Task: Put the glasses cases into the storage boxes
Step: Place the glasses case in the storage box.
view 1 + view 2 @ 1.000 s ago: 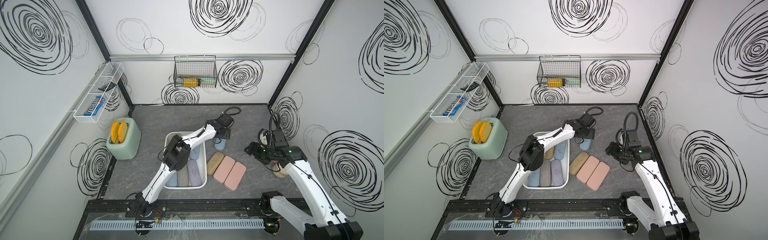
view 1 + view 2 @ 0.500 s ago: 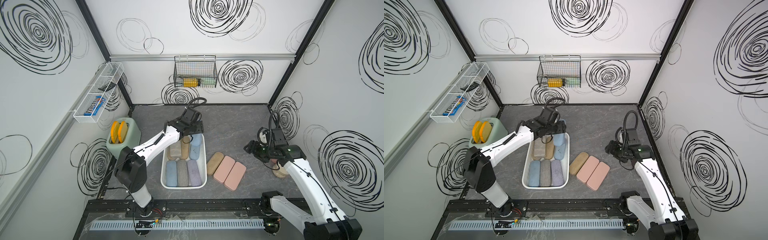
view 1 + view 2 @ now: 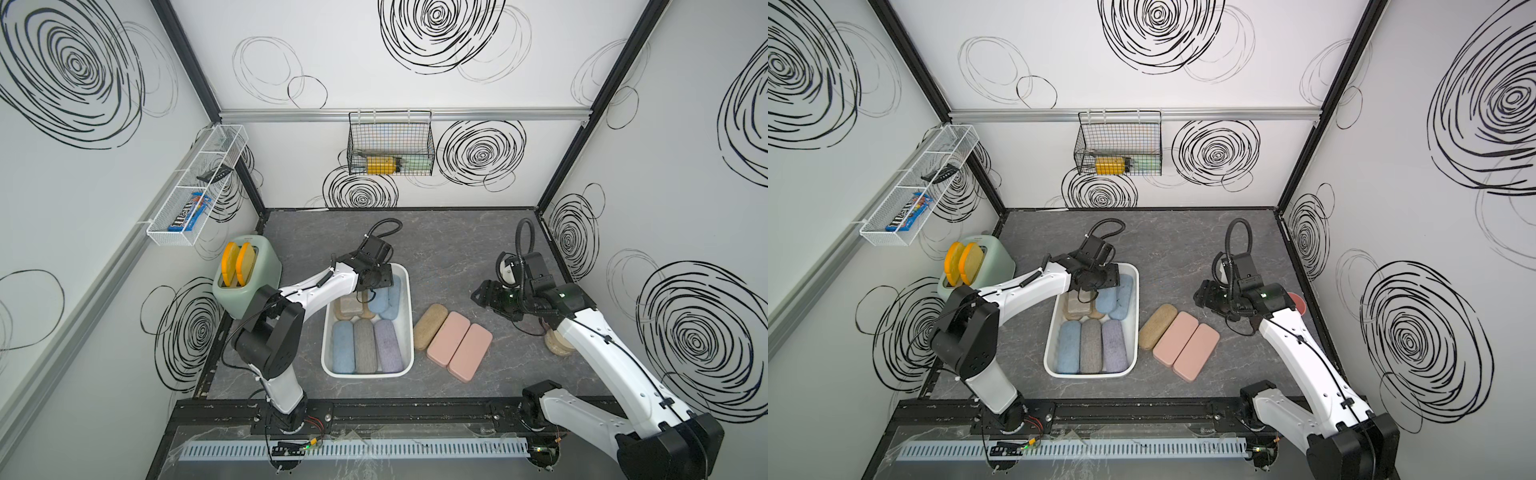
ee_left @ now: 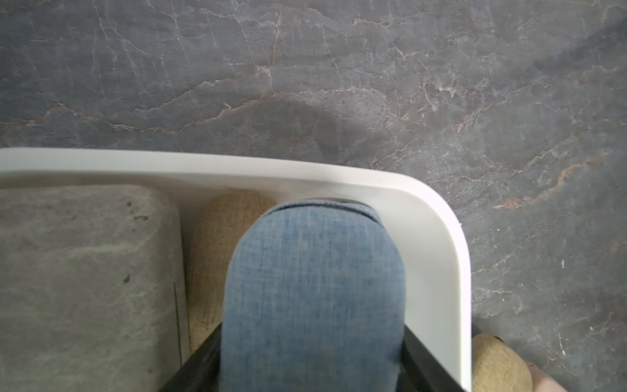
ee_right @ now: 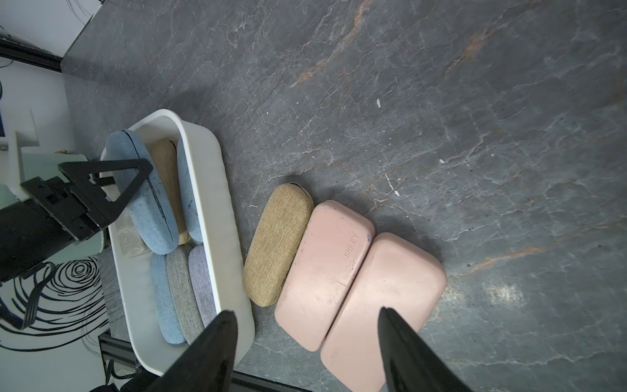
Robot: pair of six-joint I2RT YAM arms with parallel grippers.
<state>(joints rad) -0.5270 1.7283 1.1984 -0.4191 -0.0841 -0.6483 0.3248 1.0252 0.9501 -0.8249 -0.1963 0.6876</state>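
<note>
Top views, left gripper (image 3: 371,296): clamped on a blue case (image 3: 379,300), which hangs over the far end of the white bin (image 3: 409,320).
Top views, bin contents: the near row (image 3: 365,345) of blue, grey and lilac cases fills the width. More cases lie at the far end, beneath the held one.
Top views, loose cases: a tan case (image 3: 1157,326) and two pink cases (image 3: 1175,338) lie on the table (image 3: 1183,249) just beside the bin. They touch flank to flank, with their long axes slanted to the bin wall.
Top views, right gripper (image 3: 1201,294): jaws apart, empty. This is the nearer arm for the loose cases.
Left wrist, held case: the long axis runs straight out from the gripper, and the rounded end is near the far bin wall. Woven fabric, stitched seam.
Left wrist, below: an inner tan case (image 4: 217,258) of coarse weave is partly covered. A marbled grey-beige flat case (image 4: 84,271) lies beside it.
Left wrist, judgement: release calls for a straight descent. The curved neighbours may leave the case tilted.
Right wrist, bin: a second blue case (image 5: 188,190) lies against the wall nearest the loose cases.
Right wrist, loose cases: the pink shells are smooth, hard and scuffed, and lie directly beneath the spread jaws.
</note>
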